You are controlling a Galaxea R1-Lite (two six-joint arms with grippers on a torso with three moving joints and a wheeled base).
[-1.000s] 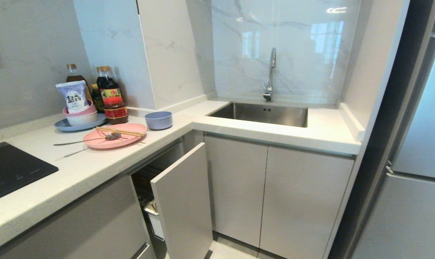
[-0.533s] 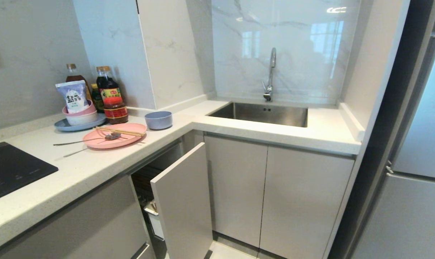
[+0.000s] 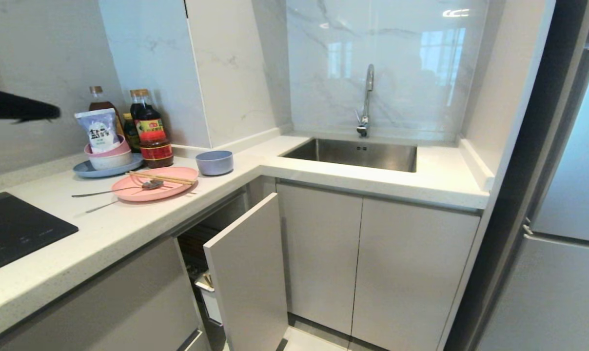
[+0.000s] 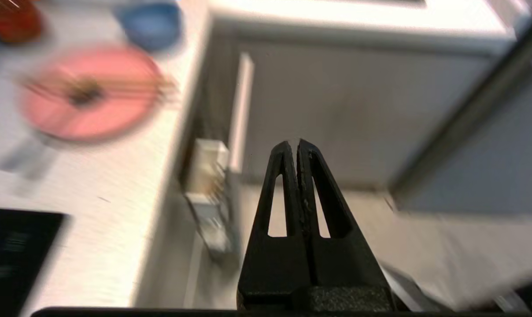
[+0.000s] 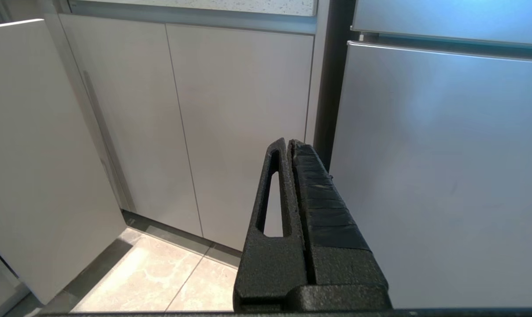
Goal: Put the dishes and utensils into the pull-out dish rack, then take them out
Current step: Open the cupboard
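Note:
The salmon-pink plate (image 3: 172,187) lies on the counter with the wooden chopsticks (image 3: 161,178) across it. The silver spoon (image 3: 118,189) rests with its bowl on the plate and its handle out to the left. To the right of the plate sits the pale blue bowl (image 3: 215,162). Below the counter the pull-out dish rack (image 3: 200,261) stands partly pulled out behind its tall white front panel (image 3: 249,273). My left gripper (image 3: 55,112) hangs shut and empty, high at the far left above the counter; its wrist view shows the plate (image 4: 90,92), the bowl (image 4: 149,24) and the rack (image 4: 208,193). My right gripper (image 5: 288,141) is shut and parked low.
A blue-grey plate (image 3: 87,170) with stacked bowls and a salt bag stands beside sauce bottles (image 3: 150,129) at the back left. A black hob (image 3: 16,229) lies at the left, a sink (image 3: 353,153) with a tap at the back, and a fridge (image 3: 562,219) at the right.
My left gripper has come down into the head view at the upper left, above the counter. The dishes, utensils and rack have not moved.

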